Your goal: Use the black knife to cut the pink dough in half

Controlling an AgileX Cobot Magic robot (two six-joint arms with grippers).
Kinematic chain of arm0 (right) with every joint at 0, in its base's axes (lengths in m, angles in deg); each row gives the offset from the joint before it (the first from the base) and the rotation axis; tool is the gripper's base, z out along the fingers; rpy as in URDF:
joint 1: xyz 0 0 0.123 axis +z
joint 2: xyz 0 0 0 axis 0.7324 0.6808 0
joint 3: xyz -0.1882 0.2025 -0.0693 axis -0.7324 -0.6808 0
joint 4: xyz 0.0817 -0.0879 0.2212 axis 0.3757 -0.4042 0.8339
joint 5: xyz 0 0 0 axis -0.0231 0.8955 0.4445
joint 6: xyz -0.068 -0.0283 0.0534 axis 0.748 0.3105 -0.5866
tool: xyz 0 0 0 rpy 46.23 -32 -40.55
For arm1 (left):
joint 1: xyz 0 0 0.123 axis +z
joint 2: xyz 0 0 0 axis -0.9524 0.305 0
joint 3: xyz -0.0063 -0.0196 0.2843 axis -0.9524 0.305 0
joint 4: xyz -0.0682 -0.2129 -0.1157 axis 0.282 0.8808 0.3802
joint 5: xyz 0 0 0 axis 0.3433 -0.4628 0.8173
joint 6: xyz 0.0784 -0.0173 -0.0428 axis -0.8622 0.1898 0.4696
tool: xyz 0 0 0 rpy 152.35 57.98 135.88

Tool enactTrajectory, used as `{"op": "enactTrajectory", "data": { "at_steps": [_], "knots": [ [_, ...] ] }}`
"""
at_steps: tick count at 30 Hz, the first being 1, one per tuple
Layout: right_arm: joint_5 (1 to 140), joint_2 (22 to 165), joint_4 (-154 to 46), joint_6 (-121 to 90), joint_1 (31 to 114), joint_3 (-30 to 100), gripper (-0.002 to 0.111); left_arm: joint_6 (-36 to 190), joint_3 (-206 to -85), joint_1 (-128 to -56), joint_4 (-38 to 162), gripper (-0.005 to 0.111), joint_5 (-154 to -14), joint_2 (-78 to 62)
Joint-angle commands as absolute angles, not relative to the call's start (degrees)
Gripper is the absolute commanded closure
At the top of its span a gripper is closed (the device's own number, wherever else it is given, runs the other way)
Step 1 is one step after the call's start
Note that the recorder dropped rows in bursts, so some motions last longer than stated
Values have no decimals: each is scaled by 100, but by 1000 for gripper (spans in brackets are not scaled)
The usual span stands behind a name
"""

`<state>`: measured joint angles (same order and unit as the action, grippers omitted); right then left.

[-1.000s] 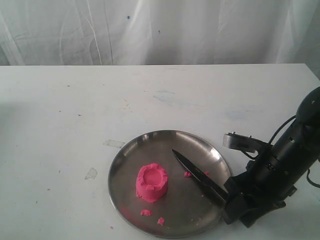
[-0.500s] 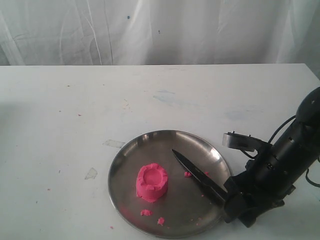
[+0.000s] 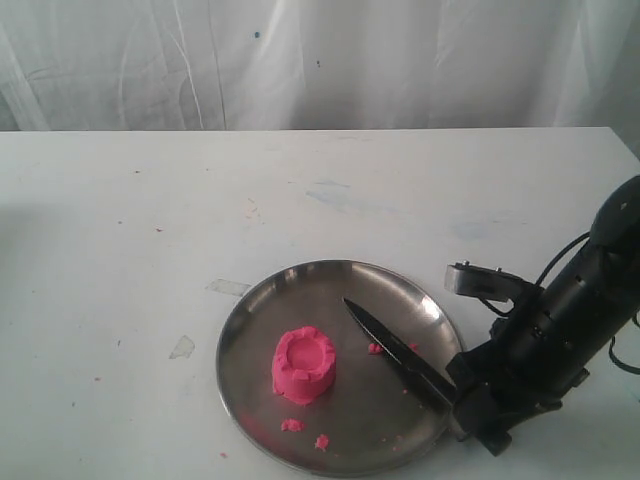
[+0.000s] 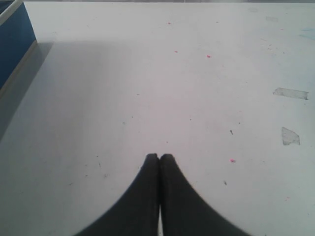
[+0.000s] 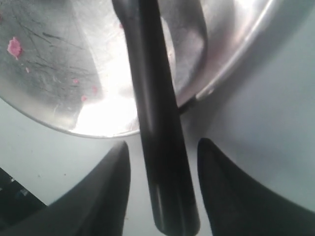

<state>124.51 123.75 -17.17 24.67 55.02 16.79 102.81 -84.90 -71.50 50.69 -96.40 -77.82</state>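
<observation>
The pink dough [image 3: 303, 364], a cup-like lump with a crimped rim, stands whole on the left half of the round metal plate [image 3: 250, 330]. The black knife [image 3: 395, 350] lies across the plate's right side, blade tip toward the middle, handle over the rim. My right gripper [image 3: 468, 412] is low at the plate's right edge, open, its fingers [image 5: 110, 187] on either side of the knife handle [image 5: 162, 162] with gaps showing. The left gripper [image 4: 159, 157] is shut on nothing over bare table, out of the exterior view.
Small pink crumbs [image 3: 292, 425] lie on the plate near the dough and knife. Two bits of clear tape [image 3: 228, 287] stick to the white table left of the plate. A white curtain hangs behind. A blue edge [image 4: 15, 44] shows in the left wrist view.
The right arm has shifted slightly around the knife handle; knife, dough and plate have not moved.
</observation>
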Motion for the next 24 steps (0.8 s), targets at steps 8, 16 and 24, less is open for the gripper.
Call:
{"op": "enactTrajectory", "data": {
  "at_steps": [8,16,24],
  "knots": [
    [12544,12653,-1713,2548,5449,1718,93,10318,-8458,-7185,5070,107,-9618,-7806],
    [12691,12559,-1704,2537,5449,1852,108,10318,-8458,-7185,5070,107,-9618,-7806],
    [12711,11782,-1704,2393,5508,1893,108,10318,-8458,-7185,5070,107,-9618,-7806]
  ]
}}
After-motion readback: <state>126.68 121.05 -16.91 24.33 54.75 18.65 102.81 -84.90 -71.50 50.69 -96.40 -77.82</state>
